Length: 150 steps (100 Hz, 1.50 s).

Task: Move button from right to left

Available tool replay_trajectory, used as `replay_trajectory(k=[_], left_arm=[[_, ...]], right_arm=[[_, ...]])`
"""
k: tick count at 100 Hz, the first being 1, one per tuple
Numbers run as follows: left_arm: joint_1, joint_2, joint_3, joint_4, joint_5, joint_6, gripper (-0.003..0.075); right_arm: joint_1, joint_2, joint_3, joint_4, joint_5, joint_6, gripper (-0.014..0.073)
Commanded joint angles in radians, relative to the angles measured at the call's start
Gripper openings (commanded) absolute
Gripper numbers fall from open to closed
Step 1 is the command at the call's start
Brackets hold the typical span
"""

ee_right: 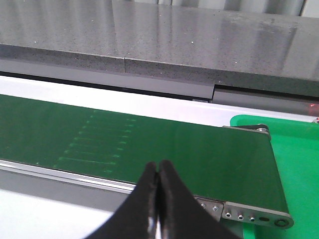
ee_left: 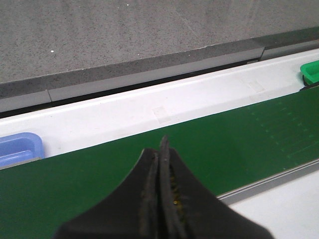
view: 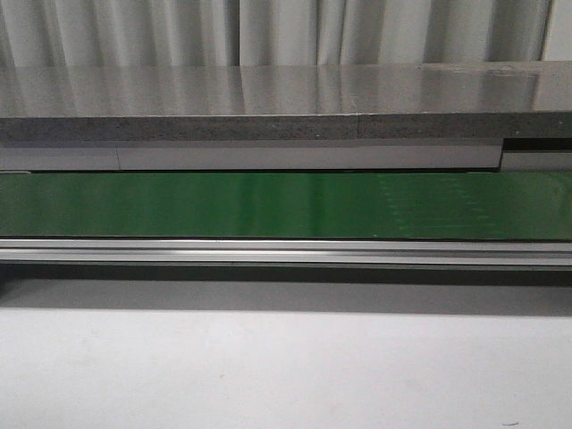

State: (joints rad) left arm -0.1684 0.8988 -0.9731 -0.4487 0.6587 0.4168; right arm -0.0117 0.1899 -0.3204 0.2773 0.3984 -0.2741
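The button is not in view in any frame. My left gripper (ee_left: 160,149) is shut and empty, its black fingers pressed together over the green conveyor belt (ee_left: 149,164). My right gripper (ee_right: 158,168) is shut and empty, over the near edge of the belt (ee_right: 149,139) close to its right end. Neither gripper shows in the front view, where the belt (view: 286,206) runs bare across the frame.
A blue tray (ee_left: 19,148) lies by the belt's left part and a green tray (ee_right: 294,164) sits at the belt's right end, its corner also in the left wrist view (ee_left: 311,72). A grey stone counter (view: 286,98) runs behind the belt. An aluminium rail (view: 286,252) edges the belt's front.
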Motion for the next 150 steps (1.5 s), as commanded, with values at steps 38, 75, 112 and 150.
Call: replay_trajectory(k=[38,75,112,150], left_arm=[[-0.009,-0.252,0.316,0.112,-0.494,-0.122,-0.002],[0.092,-0.473,0.626,0.404,-0.704,-0.43,-0.002],[0.094,-0.752,0.883,0.404,-0.758,-0.43,-0.002],[0.096,-0.927,1.016,0.398,-0.708,-0.43,-0.002]], right_arm=[[0.003,0.006,-0.024,0.013,-0.075,-0.004,-0.0067],[0.003,0.006,-0.024,0.013,-0.075,-0.004,-0.0067],[0.003,0.006,-0.024,0.013,-0.075,-0.004,-0.0067],[0.003,0.007,-0.024,0.013,-0.072,-0.004,-0.0067]])
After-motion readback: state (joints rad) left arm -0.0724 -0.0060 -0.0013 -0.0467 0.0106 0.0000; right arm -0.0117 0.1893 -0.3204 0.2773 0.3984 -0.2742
